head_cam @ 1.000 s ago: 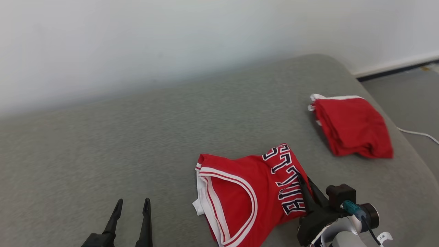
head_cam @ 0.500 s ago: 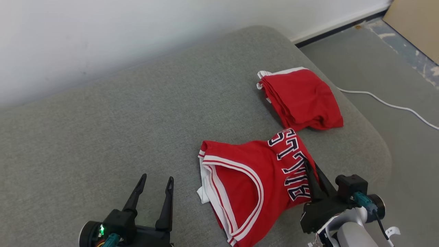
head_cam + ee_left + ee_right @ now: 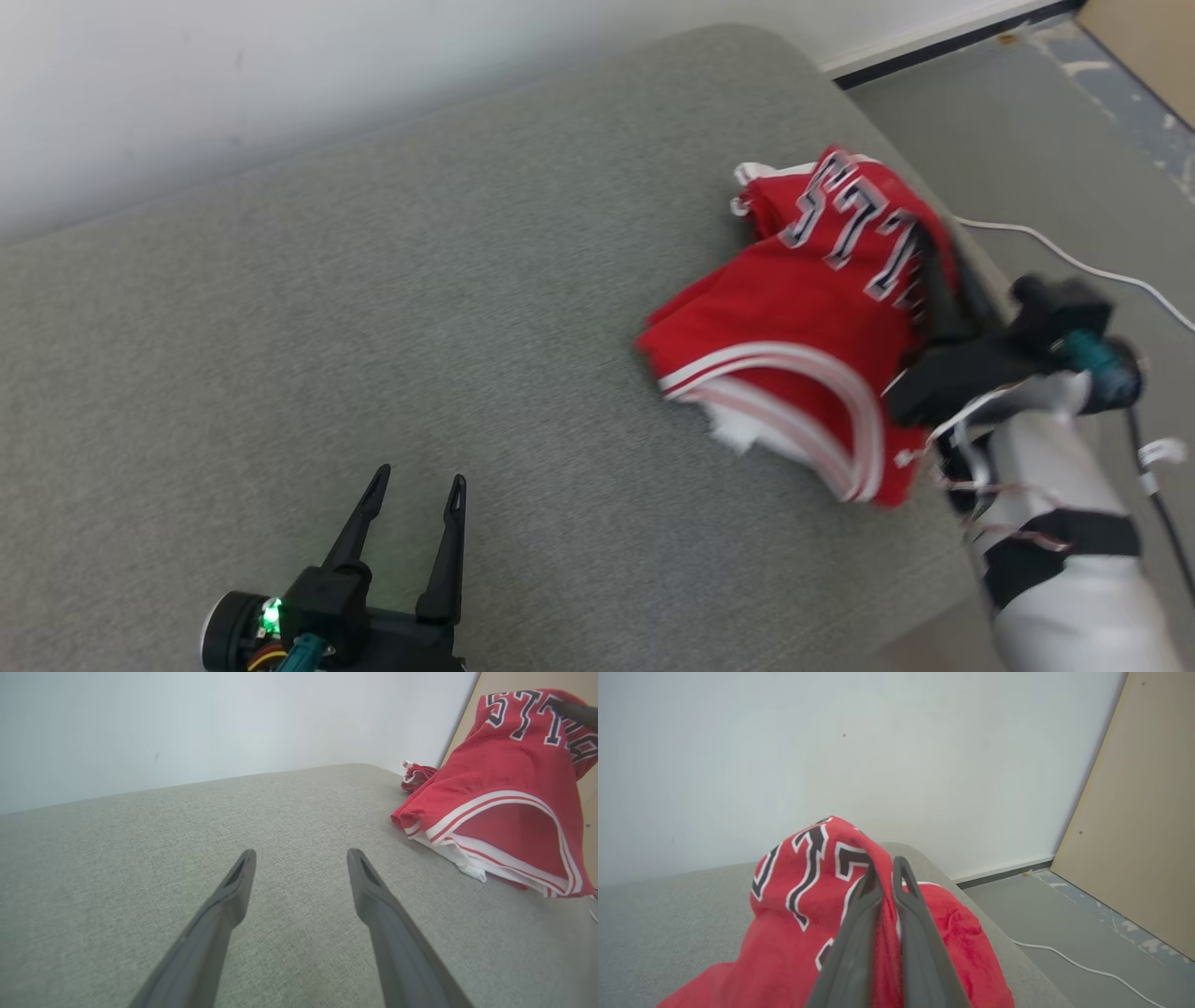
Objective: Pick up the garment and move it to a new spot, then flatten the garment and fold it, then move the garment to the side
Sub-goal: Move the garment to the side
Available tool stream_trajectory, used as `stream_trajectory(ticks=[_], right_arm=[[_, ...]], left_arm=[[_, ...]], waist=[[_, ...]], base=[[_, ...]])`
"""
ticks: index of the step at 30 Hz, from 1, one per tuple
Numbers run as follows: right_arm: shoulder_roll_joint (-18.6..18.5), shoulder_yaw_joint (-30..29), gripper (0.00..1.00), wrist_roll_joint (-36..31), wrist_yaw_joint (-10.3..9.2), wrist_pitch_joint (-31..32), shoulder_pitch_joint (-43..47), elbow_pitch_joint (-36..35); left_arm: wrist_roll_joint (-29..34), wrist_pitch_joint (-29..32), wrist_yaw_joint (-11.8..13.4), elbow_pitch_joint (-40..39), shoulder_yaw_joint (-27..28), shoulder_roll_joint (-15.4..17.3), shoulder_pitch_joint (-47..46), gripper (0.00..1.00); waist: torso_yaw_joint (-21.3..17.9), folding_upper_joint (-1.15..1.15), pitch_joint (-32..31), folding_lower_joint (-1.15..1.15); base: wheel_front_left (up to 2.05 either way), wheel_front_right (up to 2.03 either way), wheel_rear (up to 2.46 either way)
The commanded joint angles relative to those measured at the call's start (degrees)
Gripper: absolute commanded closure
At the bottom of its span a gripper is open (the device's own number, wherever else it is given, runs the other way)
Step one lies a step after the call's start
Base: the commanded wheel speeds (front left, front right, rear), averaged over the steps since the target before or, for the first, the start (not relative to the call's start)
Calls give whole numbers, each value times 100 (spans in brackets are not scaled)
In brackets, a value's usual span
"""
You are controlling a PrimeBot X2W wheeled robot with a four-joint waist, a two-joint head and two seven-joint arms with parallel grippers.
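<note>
The red jersey [image 3: 794,336] hangs from the right pincer [image 3: 886,868], which is pinching a fold near the lettering. The lower edge reaches the grey cushion [image 3: 373,327] at its right end (beside a folded red garment [image 3: 417,775]). The left pincer [image 3: 417,478] is spread and empty. The fabric appears light, limp and probably slippery; a hold on the banded trim is advisable.
</note>
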Motion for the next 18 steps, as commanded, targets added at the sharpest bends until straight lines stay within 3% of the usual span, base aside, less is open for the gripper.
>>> stream_trajectory(ticks=[1,13,15,16,18], right_arm=[[-50,-192,100,-33,-19,-4,-153,40],[-752,-2729,100,-1407,-19,-3,-714,1048],[-807,-3260,25,-1771,-19,-4,-703,1133],[-795,-3516,0,-1924,-19,-4,-702,1131],[-686,-3914,0,-2233,-19,-4,-709,1018]], left_arm=[[77,-16,-12,23,21,22,-93,0],[307,-16,-85,64,76,65,-239,0],[316,-16,-93,61,86,77,-236,0],[321,-16,-96,62,89,78,-241,0],[331,-16,-102,66,95,75,-251,0]], waist=[[414,0,304,0],[991,0,596,0],[1019,0,601,0],[1032,0,598,0],[1049,0,572,0]], base=[[0,0,0],[0,0,0],[0,0,0],[0,0,0],[0,0,0]])
